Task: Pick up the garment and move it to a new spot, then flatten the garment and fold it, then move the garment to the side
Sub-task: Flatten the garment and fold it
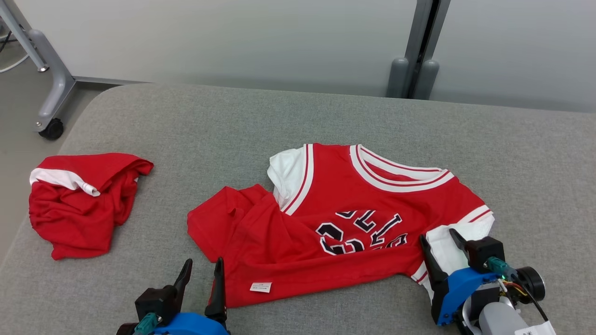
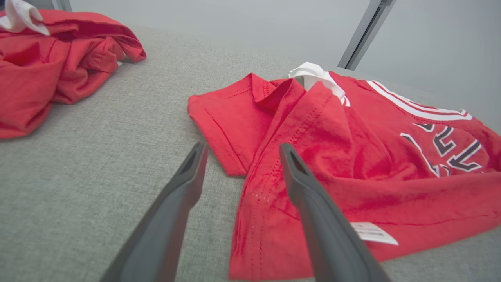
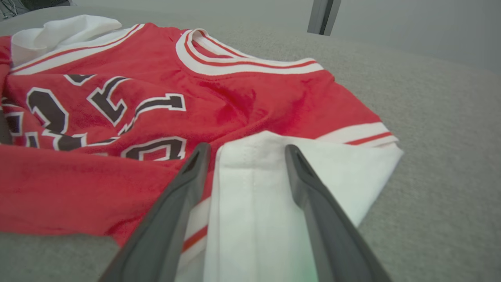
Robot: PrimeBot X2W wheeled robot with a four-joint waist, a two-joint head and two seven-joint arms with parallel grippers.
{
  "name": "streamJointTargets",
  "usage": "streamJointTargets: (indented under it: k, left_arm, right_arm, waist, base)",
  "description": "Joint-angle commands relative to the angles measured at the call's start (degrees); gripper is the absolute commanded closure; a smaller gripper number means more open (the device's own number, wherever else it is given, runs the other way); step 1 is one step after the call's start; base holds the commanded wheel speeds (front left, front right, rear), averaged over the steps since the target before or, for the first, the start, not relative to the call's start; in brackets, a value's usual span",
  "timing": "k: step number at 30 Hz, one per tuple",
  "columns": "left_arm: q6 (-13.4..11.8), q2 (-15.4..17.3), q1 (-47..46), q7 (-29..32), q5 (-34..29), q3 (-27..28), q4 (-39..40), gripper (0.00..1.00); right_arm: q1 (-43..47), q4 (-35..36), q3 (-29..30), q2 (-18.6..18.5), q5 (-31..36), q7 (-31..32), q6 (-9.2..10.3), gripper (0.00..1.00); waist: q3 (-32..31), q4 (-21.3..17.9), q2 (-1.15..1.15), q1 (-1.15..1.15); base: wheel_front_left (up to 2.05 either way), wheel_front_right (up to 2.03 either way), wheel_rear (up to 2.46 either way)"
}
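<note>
The garment [image 1: 344, 218] is a red jersey with white sleeves, a striped collar and dark lettering. It lies folded over on the grey table, collar toward the far side. My left gripper [image 1: 203, 270] stands open at its near left corner, fingers straddling the hem edge [image 2: 250, 184] without gripping it. Over the white sleeve [image 3: 258, 184] at the near right, my right gripper [image 1: 437, 242] is open, and nothing is pinched between its fingers. A small white label [image 1: 260, 287] shows on the near hem.
A second red garment [image 1: 81, 200] lies crumpled near the table's left edge. The grey padded table [image 1: 279, 121] runs back to a pale wall. A wheeled stand leg [image 1: 51, 125] is on the floor at the far left, and a grey post [image 1: 414, 70] rises behind the table.
</note>
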State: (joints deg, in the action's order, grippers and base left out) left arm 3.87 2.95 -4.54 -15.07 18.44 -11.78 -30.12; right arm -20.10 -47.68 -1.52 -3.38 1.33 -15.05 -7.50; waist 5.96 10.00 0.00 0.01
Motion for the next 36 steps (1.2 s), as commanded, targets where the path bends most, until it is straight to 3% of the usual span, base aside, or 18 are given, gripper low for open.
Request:
streamJointTargets:
  k: [1,4,5,8,9,17,19,20,21,28,31,36]
  left_arm:
    - [-0.09,-0.07,-0.65,-0.15,0.32,-0.10,-0.31,0.00]
    - [0.05,-0.07,-0.83,-0.15,0.70,-0.40,-0.43,0.00]
    - [0.07,-0.07,-0.90,-0.15,0.82,-0.55,-0.48,0.00]
    - [0.13,-0.07,-1.11,-0.15,1.12,-0.87,-0.43,0.00]
    - [0.19,-0.07,-1.12,-0.15,1.16,-0.94,-0.40,0.00]
    - [0.21,-0.08,0.15,-0.15,0.76,-0.06,-0.22,0.00]
    - [0.06,-0.06,0.47,-0.15,0.72,0.53,-0.31,0.00]
    - [-0.03,-0.06,0.58,-0.15,0.72,0.79,-0.38,0.00]
    - [-0.15,-0.06,0.67,-0.15,0.62,1.01,-0.41,0.00]
    - [-2.24,-0.03,1.99,-0.15,-0.78,3.52,0.70,0.00]
    - [-3.42,-0.04,2.53,-0.15,-1.96,4.96,1.39,0.00]
    - [-4.10,-0.05,3.15,-0.15,-4.43,6.61,2.93,0.00]
  right_arm:
    - [-1.15,-0.59,0.50,0.07,1.22,-0.17,0.01,0.00]
    - [-1.32,-1.35,1.22,0.20,2.35,-0.17,0.02,0.00]
    - [-1.43,-1.41,1.51,0.22,2.54,-0.17,0.01,0.17]
    - [-1.44,-1.06,2.60,0.29,2.37,-0.17,0.01,0.97]
    - [-1.32,-0.57,2.69,0.34,2.12,-0.17,0.01,1.00]
    - [3.73,8.09,4.34,0.40,-4.55,-0.17,0.01,0.98]
    - [5.82,10.30,5.99,0.34,-6.55,-0.17,0.02,0.55]
    - [7.08,11.12,7.23,0.35,-7.37,-0.17,0.02,0.09]
    - [8.28,11.57,8.93,0.35,-8.00,-0.17,0.02,0.00]
    - [13.23,13.95,15.99,0.43,-5.29,-0.17,0.01,0.00]
    - [12.45,15.89,15.06,0.43,-4.22,-0.17,0.01,0.00]
    - [10.89,19.34,7.39,0.46,-3.29,-0.17,0.01,0.00]
  waist:
    - [0.25,0.12,0.00,-0.01]
    - [0.61,0.19,0.00,-0.01]
    - [0.71,0.23,0.00,-0.01]
    - [0.93,0.24,0.00,-0.01]
    - [0.95,0.18,0.00,-0.01]
    - [-0.68,-2.55,0.00,-0.01]
    - [-1.36,-3.70,0.00,-0.01]
    - [-1.74,-4.22,0.00,-0.01]
    - [-2.10,-4.70,0.00,-0.01]
    - [-4.04,-7.70,0.00,-0.01]
    - [-4.49,-8.43,0.00,-0.01]
    - [-4.68,-8.74,0.00,-0.01]
  base:
    - [0.00,0.00,0.00]
    - [0.00,0.00,0.00]
    - [0.00,0.00,0.00]
    - [0.00,0.00,0.00]
    - [0.00,0.00,0.00]
    - [0.00,0.00,0.00]
    - [0.00,0.00,0.00]
    - [0.00,0.00,0.00]
    - [0.00,0.00,0.00]
    - [0.00,0.00,0.00]
    - [0.00,0.00,0.00]
    - [0.00,0.00,0.00]
